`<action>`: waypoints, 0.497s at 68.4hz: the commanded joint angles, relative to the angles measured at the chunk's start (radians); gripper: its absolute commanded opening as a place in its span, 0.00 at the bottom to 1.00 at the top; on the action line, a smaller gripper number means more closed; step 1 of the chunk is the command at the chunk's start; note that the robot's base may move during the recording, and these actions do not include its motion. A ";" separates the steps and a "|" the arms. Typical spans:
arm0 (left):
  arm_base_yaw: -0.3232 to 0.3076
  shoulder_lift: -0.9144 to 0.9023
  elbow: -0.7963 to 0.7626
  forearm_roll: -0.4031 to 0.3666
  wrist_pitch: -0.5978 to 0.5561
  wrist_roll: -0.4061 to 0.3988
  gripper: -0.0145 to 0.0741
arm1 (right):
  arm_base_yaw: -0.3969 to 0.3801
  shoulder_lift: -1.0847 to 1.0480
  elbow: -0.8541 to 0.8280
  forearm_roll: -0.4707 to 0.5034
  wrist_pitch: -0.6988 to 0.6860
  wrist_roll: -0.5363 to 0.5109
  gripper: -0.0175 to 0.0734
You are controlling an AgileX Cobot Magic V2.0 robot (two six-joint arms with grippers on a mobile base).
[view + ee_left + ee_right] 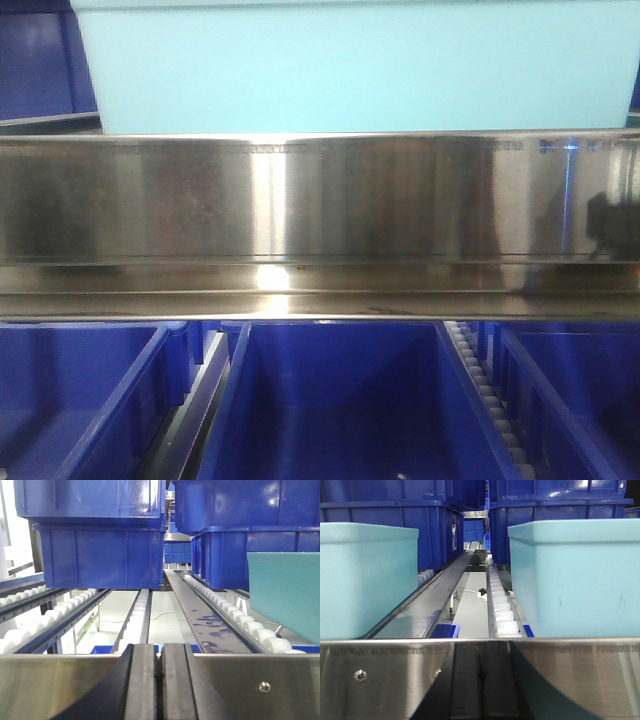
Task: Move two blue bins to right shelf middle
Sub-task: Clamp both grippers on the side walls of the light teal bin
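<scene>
Landmark: stainless steel rail (570, 680) across the shelf front; every place below was noted against it.
Left pale-blue bin (365, 580): stood upright just behind the rail, toward its left end.
Right pale-blue bin (575, 575): stood upright just behind the rail, toward its right end, apart from the other bin.
Gap between bins: a white roller track (500, 615) and a flat grey strip ran straight back from the rail.
Front view: one pale-blue bin (350, 65) sat just above and behind the rail; which of the two could not be told.
Dark blue crates (410, 525): stacked farther behind the rail, beyond both bins; more sat below the rail in the front view.
Left end effector (160, 680): black fingers were pressed together, nothing between them, in front of the rail.
Right end effector (479, 680): fingers were closed and empty, in front of the rail, facing the gap.
Contact with rail: could not be told for either.
</scene>
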 commanded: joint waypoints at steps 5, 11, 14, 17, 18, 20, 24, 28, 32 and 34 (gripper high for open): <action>0.005 -0.003 -0.003 0.001 -0.018 -0.008 0.04 | 0.003 -0.004 0.000 0.000 -0.022 -0.004 0.01; 0.005 -0.003 -0.003 0.001 -0.018 -0.008 0.04 | 0.003 -0.004 0.000 0.000 -0.022 -0.004 0.01; 0.005 -0.003 -0.003 0.001 -0.018 -0.008 0.04 | 0.003 -0.004 0.000 0.000 -0.022 -0.004 0.01; 0.005 -0.003 -0.003 0.001 -0.018 -0.008 0.04 | 0.003 -0.004 0.000 0.000 -0.022 -0.004 0.01; 0.005 -0.003 -0.003 0.001 -0.018 -0.008 0.04 | 0.003 -0.004 0.000 0.000 -0.022 -0.004 0.01; 0.005 -0.003 -0.003 0.001 -0.018 -0.008 0.04 | 0.003 -0.004 0.000 0.000 -0.022 -0.004 0.01; 0.005 -0.003 -0.003 0.001 -0.018 -0.008 0.04 | 0.003 -0.004 0.000 0.000 -0.022 -0.004 0.01; 0.005 -0.003 -0.003 0.001 -0.018 -0.008 0.04 | 0.003 -0.004 0.000 0.000 -0.022 -0.004 0.01; 0.005 -0.003 -0.003 0.001 -0.018 -0.008 0.04 | 0.003 -0.004 0.000 0.000 -0.022 -0.004 0.01; 0.005 -0.003 -0.003 0.001 -0.018 -0.008 0.04 | 0.003 -0.004 0.000 0.000 -0.022 -0.004 0.01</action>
